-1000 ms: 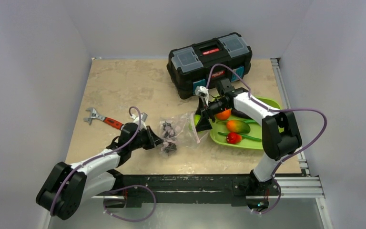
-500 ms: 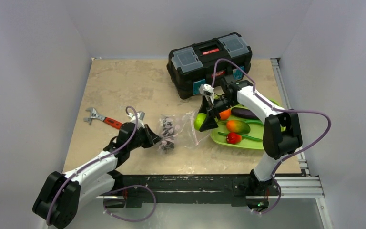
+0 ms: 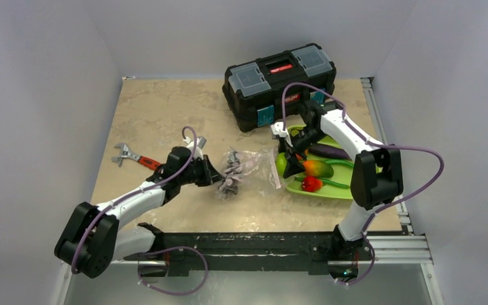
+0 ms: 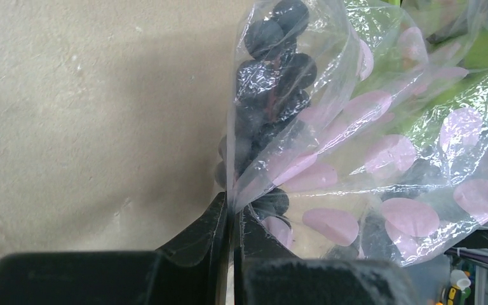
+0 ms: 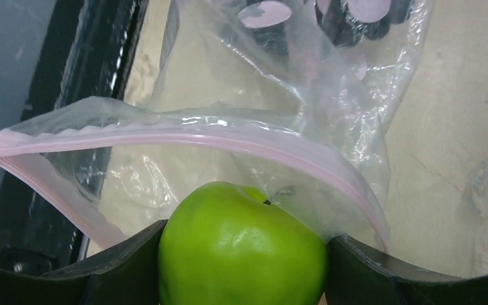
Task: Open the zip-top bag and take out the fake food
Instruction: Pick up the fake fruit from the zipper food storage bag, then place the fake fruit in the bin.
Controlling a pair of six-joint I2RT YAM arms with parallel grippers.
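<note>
1. Left gripper (image 4: 232, 213): clamped shut on a pinched corner of the zip-top bag (image 3: 249, 166), which is laid on the table (image 3: 165, 108).
2. Right gripper (image 5: 244, 238): spread wide around the green apple (image 5: 241, 254) (just outside the bag's open, pink-edged mouth), at the green tray's (image 3: 333, 192) left edge.
3. Dark grapes (image 4: 273, 57) are seen inside the bag; the mango (image 3: 318, 168), red pepper (image 3: 311, 184) and eggplant (image 3: 327, 151) are laid on the tray.

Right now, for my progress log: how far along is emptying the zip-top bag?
Done: the zip-top bag gapes open; mango, red pepper, eggplant and green beans lie on the green tray. In hand: the right hand holds the green apple outside the mouth, while the left hand pinches the bag's other end. Left: the dark grapes inside the bag.
</note>
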